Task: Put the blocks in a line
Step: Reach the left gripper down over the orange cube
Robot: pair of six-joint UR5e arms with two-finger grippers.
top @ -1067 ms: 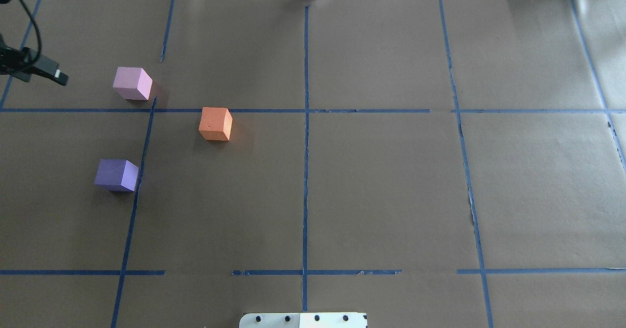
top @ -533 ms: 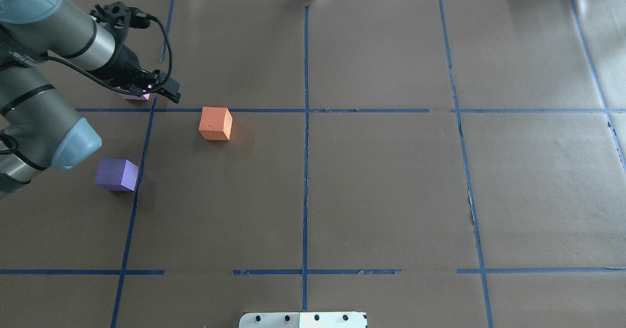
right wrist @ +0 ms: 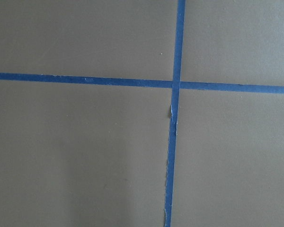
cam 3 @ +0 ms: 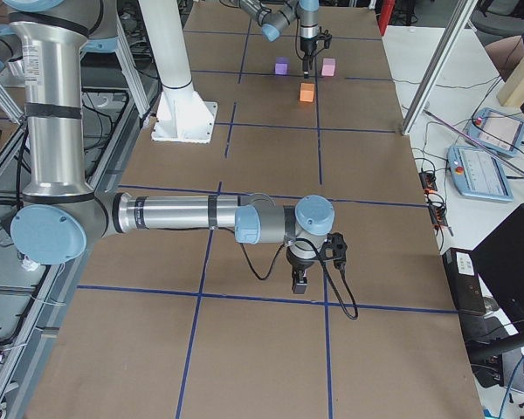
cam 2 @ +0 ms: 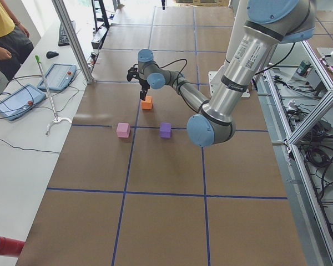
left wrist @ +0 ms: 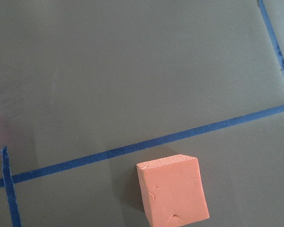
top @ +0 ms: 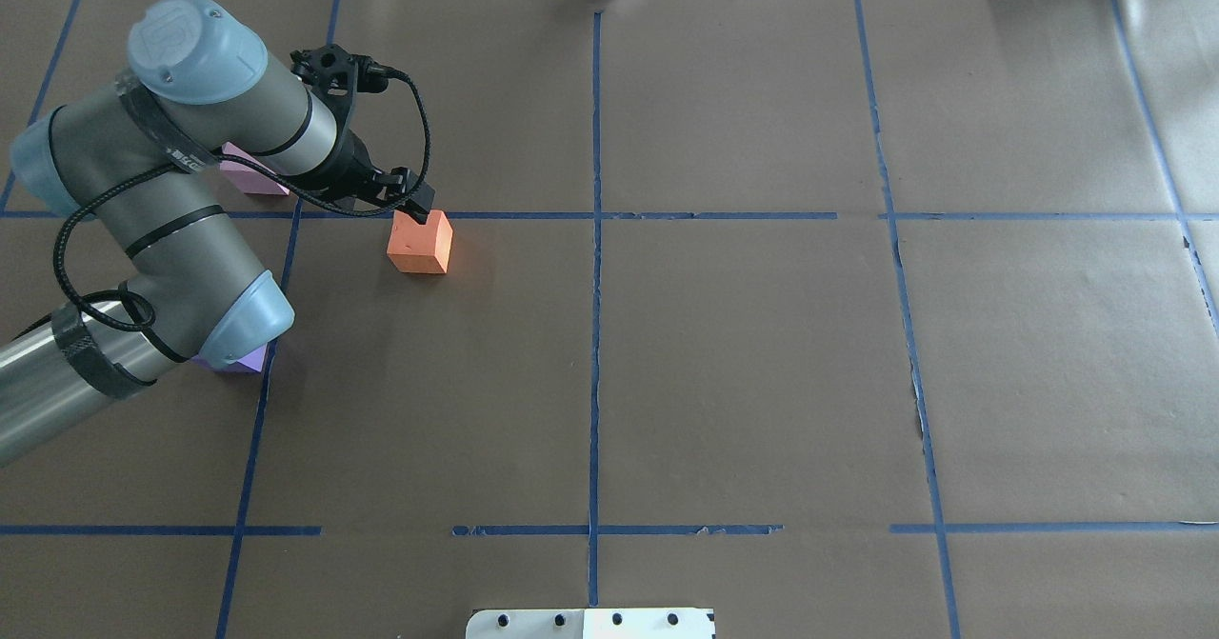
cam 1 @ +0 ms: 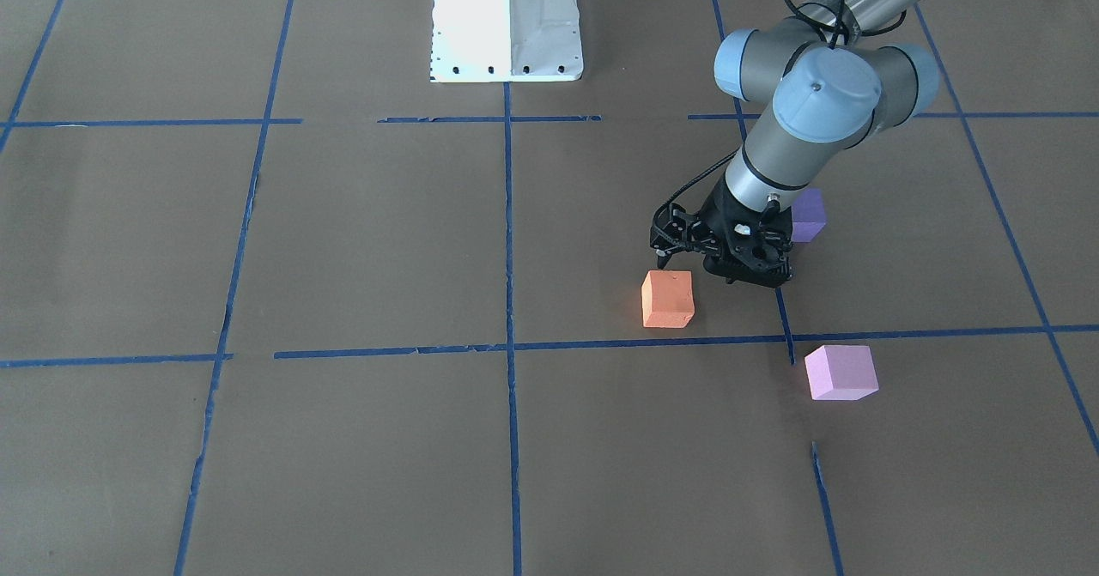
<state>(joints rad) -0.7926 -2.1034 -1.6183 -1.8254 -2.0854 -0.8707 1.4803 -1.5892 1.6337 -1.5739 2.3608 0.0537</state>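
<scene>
The orange block (top: 419, 244) sits just nearer than a blue tape line, left of centre; it fills the bottom of the left wrist view (left wrist: 173, 191). The pale pink block (cam 1: 841, 372) and the violet-purple block (cam 1: 809, 215) stand apart to its left, both partly hidden by the arm in the overhead view. My left gripper (cam 1: 745, 275) hovers beside the orange block on the purple block's side, looks open, and holds nothing. My right gripper (cam 3: 299, 285) hangs over bare table far from the blocks. I cannot tell whether it is open or shut.
Blue tape lines (top: 596, 239) form a grid on the brown paper. The white robot base (cam 1: 506, 35) stands at the robot's edge. The left arm's wrist (top: 233, 320) overhangs the purple block. A side table (cam 2: 22, 100) with tablets and a person lies beyond the far edge.
My left arm has swept in from the left edge, passed over the pink block and now has its gripper at the orange block. The blocks have not moved.
</scene>
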